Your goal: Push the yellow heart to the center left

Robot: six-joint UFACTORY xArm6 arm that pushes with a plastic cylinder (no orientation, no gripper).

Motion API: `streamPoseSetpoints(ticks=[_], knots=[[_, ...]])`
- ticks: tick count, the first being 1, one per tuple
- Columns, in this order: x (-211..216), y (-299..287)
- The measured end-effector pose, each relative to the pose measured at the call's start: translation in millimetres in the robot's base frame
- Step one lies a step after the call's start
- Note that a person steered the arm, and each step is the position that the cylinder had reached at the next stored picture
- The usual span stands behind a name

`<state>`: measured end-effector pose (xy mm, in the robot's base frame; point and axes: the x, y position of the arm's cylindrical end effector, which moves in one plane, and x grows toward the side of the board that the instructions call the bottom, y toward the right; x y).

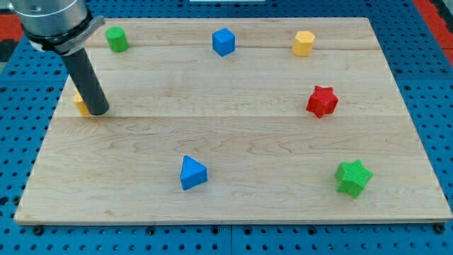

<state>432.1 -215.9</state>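
So my tip [98, 111] is touching the yellow heart [80, 103], which peeks out on its left at the bench's [233, 205] center-left edge; no hand, just a bare rod holding nothing.

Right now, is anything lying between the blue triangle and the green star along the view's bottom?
No. In the camera view, only bare board shows between the blue triangle and the green star. My tip is far off at the view's left, against a mostly hidden yellow block.

On the wooden board [233, 134] you see a green cylinder [117, 39], blue cube [223, 41], yellow hexagon [304, 43], red star [322, 100], green star [352, 177] and blue triangle [192, 173].
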Motion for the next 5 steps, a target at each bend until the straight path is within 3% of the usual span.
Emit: streamPoseSetpoints(ticks=[5], knots=[[0.0, 5.8]])
